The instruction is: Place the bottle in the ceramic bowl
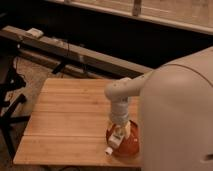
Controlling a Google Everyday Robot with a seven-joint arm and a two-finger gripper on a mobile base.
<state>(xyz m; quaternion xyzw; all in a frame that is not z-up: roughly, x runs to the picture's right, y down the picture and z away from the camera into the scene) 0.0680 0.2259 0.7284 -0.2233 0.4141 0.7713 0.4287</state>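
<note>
Bottle, small, slim and whitish, rests tilted under the gripper, cap end lowest, on the left edge of the glossy orange-red ceramic bowl on the wooden table; the fingers are open.

The glossy orange-red ceramic bowl sits at the table's near right edge. The slim whitish bottle rests tilted on the bowl's left rim, cap end down-left, under the gripper directly above.
</note>
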